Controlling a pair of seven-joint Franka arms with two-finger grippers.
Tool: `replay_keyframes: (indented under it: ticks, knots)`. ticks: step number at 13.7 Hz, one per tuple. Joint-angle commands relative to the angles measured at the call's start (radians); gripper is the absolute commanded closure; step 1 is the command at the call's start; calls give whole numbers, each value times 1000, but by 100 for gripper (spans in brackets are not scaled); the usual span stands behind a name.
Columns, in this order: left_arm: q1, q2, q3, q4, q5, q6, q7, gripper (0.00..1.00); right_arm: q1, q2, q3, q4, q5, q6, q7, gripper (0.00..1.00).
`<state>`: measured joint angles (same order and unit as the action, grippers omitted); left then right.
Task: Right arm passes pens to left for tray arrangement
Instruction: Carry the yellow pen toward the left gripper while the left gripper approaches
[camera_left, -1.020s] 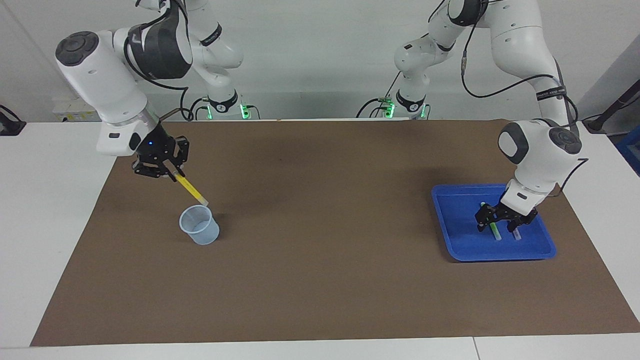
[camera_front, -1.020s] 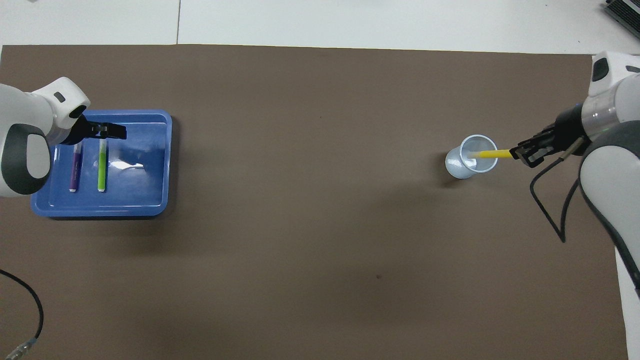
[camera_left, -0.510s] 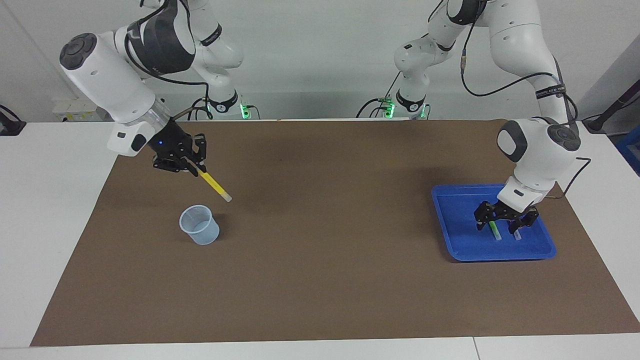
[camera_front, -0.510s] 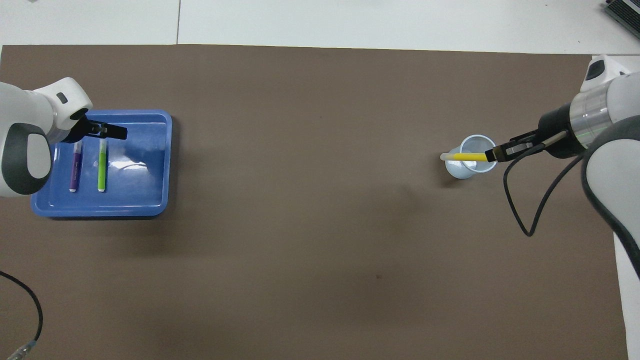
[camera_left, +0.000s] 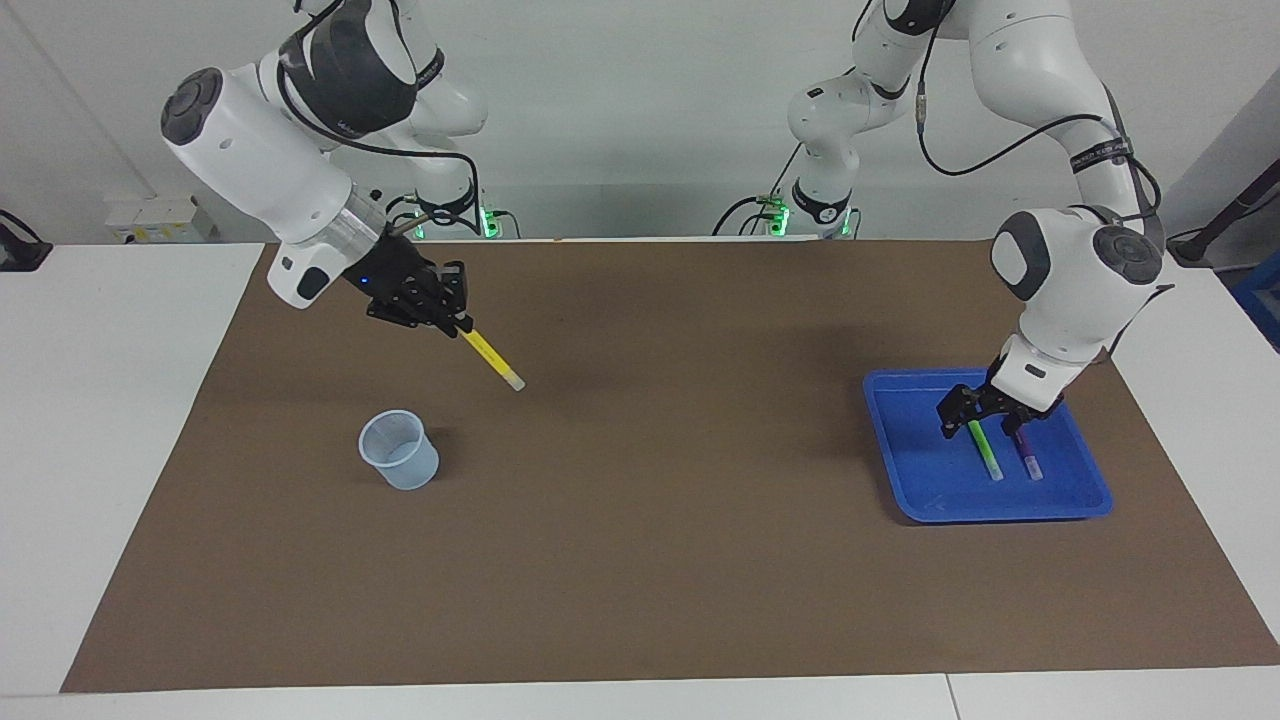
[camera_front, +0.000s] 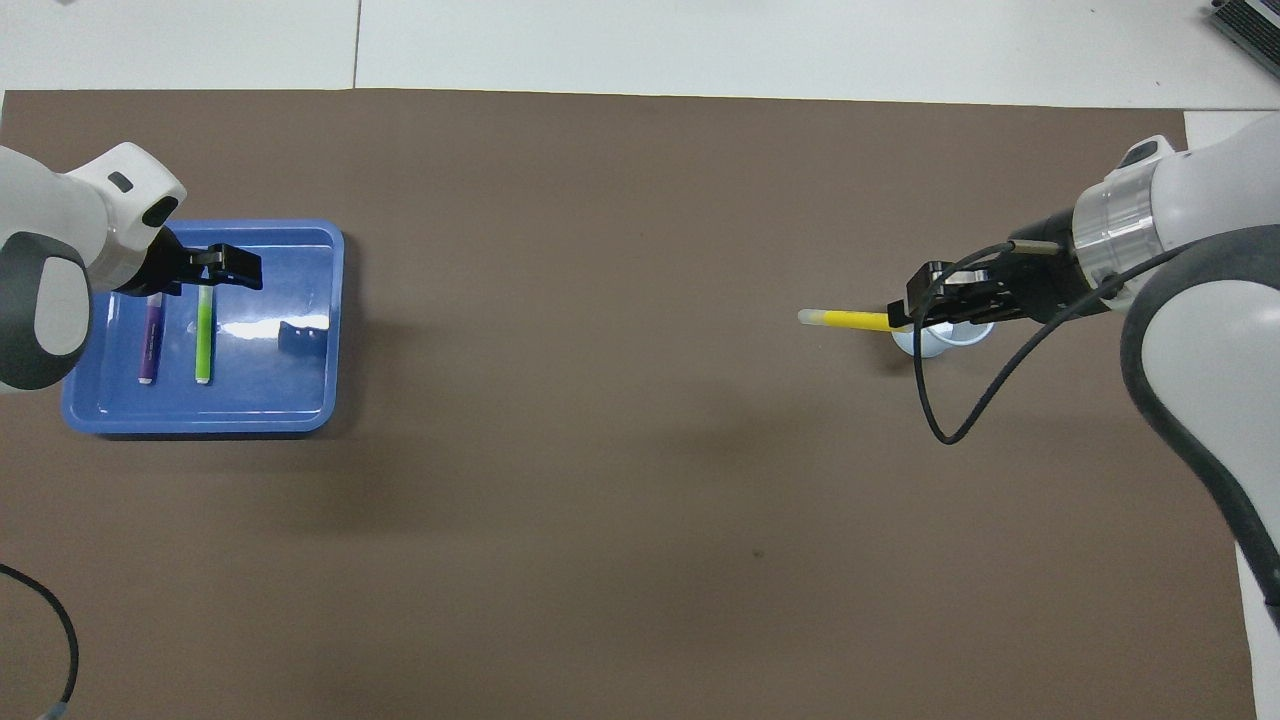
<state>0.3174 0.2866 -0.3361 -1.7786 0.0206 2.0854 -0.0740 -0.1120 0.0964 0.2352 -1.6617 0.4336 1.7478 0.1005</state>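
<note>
The right hand, clenched on the slim yellow marker pen, had carried it clear of the translucent bluish cup toward mid-desk; the left hand, released, had risen above the shallow blue plastic tray, likely readying for the handover.

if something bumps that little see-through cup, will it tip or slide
The cup looks thin and translucent and holds nothing, so it is probably very light and would likely skid on the brown mat at a light touch. It stands tall on a narrower base, so a knock near the rim may well tip it, and then it could roll.

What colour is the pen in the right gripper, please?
Yellow pen with a white cap; clearest in the facing view.
</note>
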Motion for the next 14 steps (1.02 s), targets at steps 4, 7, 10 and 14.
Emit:
replay_keyframes:
  ticks: [4,7,10,14]
  knots:
    - [-6,-37,8,7,-277,-197,-258,2,38,-9,6,-9,93,64,212,100]
    - [-8,-50,8,4,-390,-267,-418,2,67,-7,6,-10,129,97,310,100]
    - [-14,-75,6,1,-482,-330,-582,1,126,-6,6,-18,157,179,453,100]
    - [-29,-86,3,2,-531,-335,-690,1,224,8,6,-20,169,318,651,100]
